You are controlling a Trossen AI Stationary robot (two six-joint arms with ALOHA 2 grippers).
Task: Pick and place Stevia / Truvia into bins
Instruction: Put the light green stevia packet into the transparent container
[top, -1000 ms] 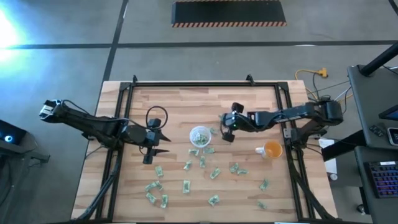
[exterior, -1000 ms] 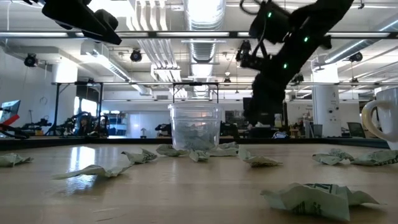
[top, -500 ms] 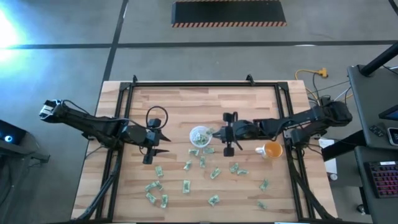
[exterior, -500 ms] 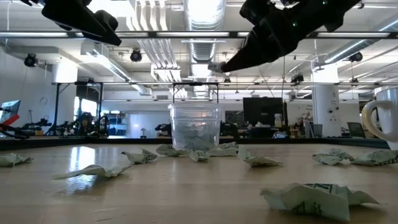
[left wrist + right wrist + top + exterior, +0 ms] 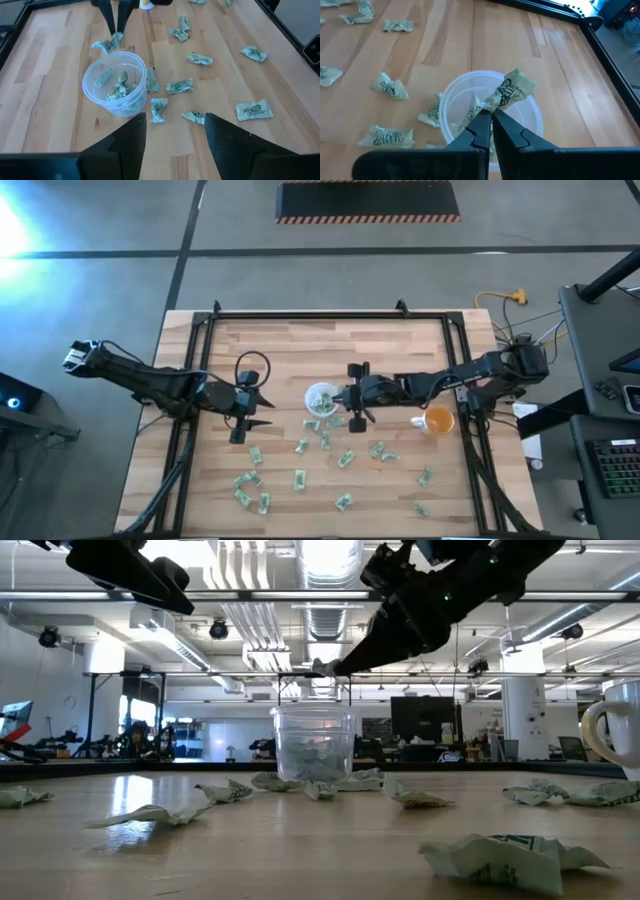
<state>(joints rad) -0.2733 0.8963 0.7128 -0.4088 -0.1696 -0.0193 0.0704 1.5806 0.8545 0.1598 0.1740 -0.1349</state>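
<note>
A translucent round cup stands near the table's middle, with several crumpled green-and-white packets inside. More packets lie scattered around it and toward the near edge. My right gripper hangs just above the cup's rim, on its right side, shut on one crumpled packet. My left gripper waits open to the left of the cup, touching nothing; its fingers frame the left wrist view. My right gripper pinches the crumpled packet by its near end between the two fingertips. The fingers slant down from the table's right. The packet is lifted clear and sticks out past the tips, over the cup's opening.
An orange cup stands by the right edge under the right arm. Loose packets lie close round the translucent cup and across the near half of the table. A black frame rail borders the tabletop. The far half is bare wood.
My right gripper pointed down at the table to the right of the cup. It has risen with a packet between its fingers, tipped to a slant, and moved toward the table's left until its tips hang over the cup's rim. The left arm kept still.
</note>
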